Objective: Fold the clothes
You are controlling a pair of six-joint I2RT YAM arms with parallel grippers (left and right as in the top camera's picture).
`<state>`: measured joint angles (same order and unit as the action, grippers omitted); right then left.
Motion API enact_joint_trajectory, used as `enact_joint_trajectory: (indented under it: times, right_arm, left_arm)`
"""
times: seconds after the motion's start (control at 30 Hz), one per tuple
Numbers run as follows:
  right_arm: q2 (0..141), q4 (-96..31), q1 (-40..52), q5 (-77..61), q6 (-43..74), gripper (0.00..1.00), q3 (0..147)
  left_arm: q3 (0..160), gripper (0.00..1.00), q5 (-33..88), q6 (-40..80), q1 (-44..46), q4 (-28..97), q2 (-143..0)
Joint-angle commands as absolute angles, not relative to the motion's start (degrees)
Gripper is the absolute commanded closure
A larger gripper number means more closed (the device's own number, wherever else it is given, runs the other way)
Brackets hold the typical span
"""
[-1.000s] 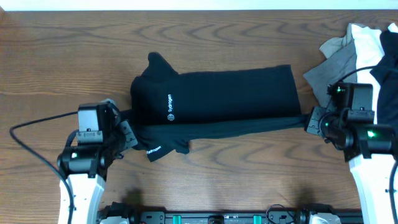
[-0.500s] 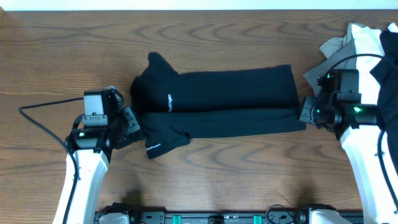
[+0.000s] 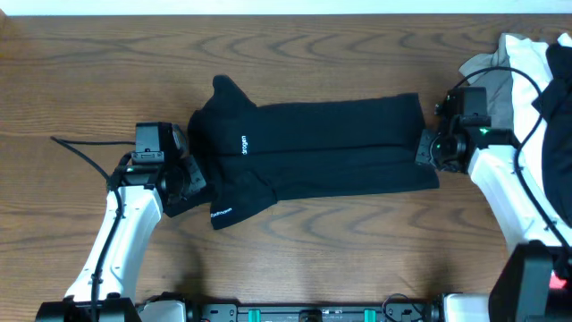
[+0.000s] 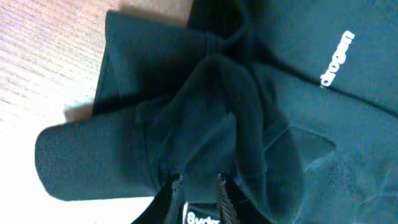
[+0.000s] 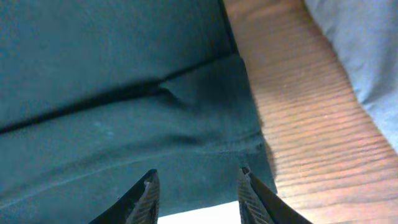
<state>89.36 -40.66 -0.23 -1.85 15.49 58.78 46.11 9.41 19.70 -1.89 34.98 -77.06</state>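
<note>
Black garment (image 3: 331, 143): folded lengthwise into a long flat band across the middle of the overhead frame, with a crease running along its length.
Left end: broader and rumpled; one sleeve corner pokes toward the upper left and another flap juts toward the lower left.
White lettering (image 3: 243, 144): one short word sits sideways near the left end, and a second lies on the lower-left flap. It is too small to read in full.
Right end: a fairly straight cut edge, with the lower layer reaching slightly further right than the upper.
Left gripper (image 3: 183, 179): at the garment's left end. In the wrist view (image 4: 199, 190) its fingers are slightly parted over a bunched ridge of the black cloth, with a white label showing between them.
Right gripper (image 3: 427, 148): at the garment's right end. In the wrist view (image 5: 198, 173) its fingers are spread apart over the cloth's edge, holding nothing.
Pile of clothes (image 3: 492, 85): grey, white and black pieces heaped at the upper right edge, just beyond the right gripper.
Table (image 3: 313, 45): brown wood grain, bare around the garment.
</note>
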Motion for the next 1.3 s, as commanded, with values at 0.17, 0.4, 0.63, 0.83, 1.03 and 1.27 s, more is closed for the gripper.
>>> enact_joint_trajectory:
  times: [0.17, 0.4, 0.63, 0.83, 1.03, 1.27]
  right_arm:
    - [89.52, -42.68, 0.08, -1.98, 13.61, 0.62, 59.66]
    - [89.6, -43.48, 0.43, -4.64, 12.25, 0.68, 59.44]
    - [89.71, -43.48, 2.02, -4.95, 11.66, 0.67, 59.44]
    - [89.71, -43.53, 2.07, -4.97, 11.66, 0.67, 59.44]
    - [89.71, -43.53, 2.07, -4.95, 11.66, 0.67, 59.44]
    - [89.71, -44.38, 2.07, -4.95, 11.55, 0.67, 59.44]
  left_arm:
    - [47.59, 0.75, 5.72, 18.0, -2.2, 38.09, -77.03]
    - [46.81, 0.71, 1.61, 18.06, -2.2, 39.16, -77.17]
    - [45.98, 0.54, 0.34, 18.46, -2.2, 37.21, -77.6]
    - [45.98, 0.46, 0.36, 18.46, -2.2, 36.47, -79.81]
    - [45.98, 0.46, 0.4, 18.46, -2.17, 34.48, -86.06]
    - [46.11, 0.94, -1.34, 17.56, -2.59, 29.58, -89.14]
